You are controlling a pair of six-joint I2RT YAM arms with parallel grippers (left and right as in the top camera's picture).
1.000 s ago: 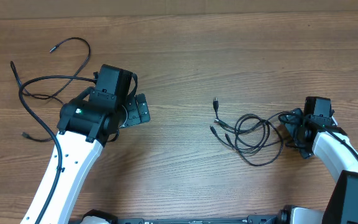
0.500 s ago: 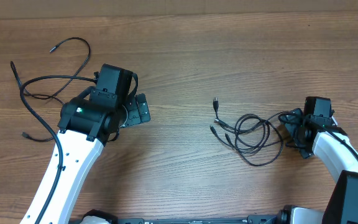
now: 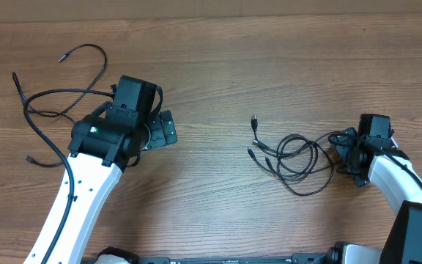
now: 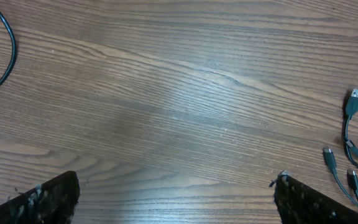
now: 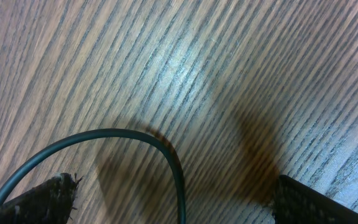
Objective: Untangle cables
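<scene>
One thin black cable (image 3: 63, 93) lies spread out alone at the far left of the wooden table. The other cables (image 3: 297, 157) lie in a loose looped bundle right of centre, with small plugs (image 3: 254, 119) at its left end. My left gripper (image 3: 168, 128) is open and empty over bare wood between the two. In the left wrist view its fingers (image 4: 176, 182) are wide apart, and the bundle's USB plug (image 4: 354, 99) shows at the right edge. My right gripper (image 3: 347, 157) is open at the bundle's right end. In the right wrist view a cable loop (image 5: 128, 135) lies between its fingers (image 5: 174, 182).
The wooden table (image 3: 218, 66) runs back to a far edge at the top. An arc of the separate cable (image 4: 7, 51) shows at the top left of the left wrist view. My white left arm (image 3: 79, 198) crosses the front left.
</scene>
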